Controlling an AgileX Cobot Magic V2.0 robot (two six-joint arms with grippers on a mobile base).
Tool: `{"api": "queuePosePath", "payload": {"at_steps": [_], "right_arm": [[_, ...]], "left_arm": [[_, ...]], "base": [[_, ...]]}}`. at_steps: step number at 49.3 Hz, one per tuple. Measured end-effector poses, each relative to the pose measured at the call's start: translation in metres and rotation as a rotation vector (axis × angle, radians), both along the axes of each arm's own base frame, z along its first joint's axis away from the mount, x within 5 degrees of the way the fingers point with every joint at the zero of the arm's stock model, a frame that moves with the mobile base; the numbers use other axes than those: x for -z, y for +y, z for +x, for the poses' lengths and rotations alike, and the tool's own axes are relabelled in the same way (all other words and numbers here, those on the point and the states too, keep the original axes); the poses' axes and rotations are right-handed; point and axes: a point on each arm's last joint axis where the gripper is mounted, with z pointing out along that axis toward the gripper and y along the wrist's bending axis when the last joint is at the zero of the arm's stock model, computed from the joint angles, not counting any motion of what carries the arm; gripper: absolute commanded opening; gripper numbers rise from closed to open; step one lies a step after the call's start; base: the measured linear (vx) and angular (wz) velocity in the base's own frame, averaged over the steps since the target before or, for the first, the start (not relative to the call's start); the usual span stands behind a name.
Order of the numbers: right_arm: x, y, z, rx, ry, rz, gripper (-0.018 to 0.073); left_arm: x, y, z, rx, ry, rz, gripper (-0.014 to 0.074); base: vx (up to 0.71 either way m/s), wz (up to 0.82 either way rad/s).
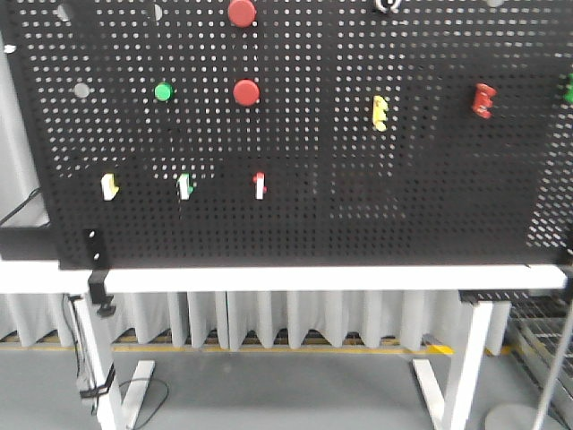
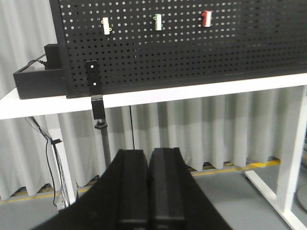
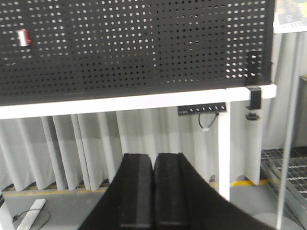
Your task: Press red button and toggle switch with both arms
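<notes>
So the big black perforated metal pegboard point(image 1: 358, 206) stands upright on the white tabletop point(image 1: 295, 278), and everything for the task is mounted on its face. In the front view there are two round red plastic push buttons. The upper red button point(image 1: 242, 12) is right at the top edge of the frame. The lower red button point(image 1: 246, 92) is straight below it, with a small round green button point(image 1: 163, 91) level with it, further toward the left edge of the view. Lower down is a row of three little switches, evenly spaced: yellow toggle switch point(image 1: 109, 186), green toggle switch point(image 1: 184, 186), red toggle switch point(image 1: 259, 185). Off toward the other side are a yellow plastic clip point(image 1: 380, 113) and a red plastic clip point(image 1: 483, 100).

The blocky black left gripper point(image 2: 149, 155) sits low, under tabletop level and well short of the board. Its jaws are pressed together with nothing between them. Its camera also catches a black box point(image 2: 38, 79) on the end of the tabletop and a black clamp point(image 2: 97, 108) on the edge.

The black right gripper point(image 3: 153, 158) is the same deal: jaws together, empty, well below the board. Only the red switch shows in its view, at the far edge. A black power strip point(image 3: 201, 110) hangs under the tabletop.
</notes>
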Motion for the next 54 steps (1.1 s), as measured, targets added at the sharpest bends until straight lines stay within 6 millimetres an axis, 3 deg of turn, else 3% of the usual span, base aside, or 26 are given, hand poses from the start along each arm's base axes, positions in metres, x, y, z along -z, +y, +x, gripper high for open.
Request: {"api": "queuePosePath", "payload": {"at_steps": [36,54], "right_arm": [[0.0,0.0,0.0,0.0,0.0,0.0,-0.0003],[0.0,0.0,0.0,0.0,0.0,0.0,-0.0003]], "left_arm": [[0.0,0.0,0.0,0.0,0.0,0.0,0.0001],[0.0,0.0,0.0,0.0,0.0,0.0,0.0001]], "base": [[0.34,0.02],[0.14,0.02]]}}
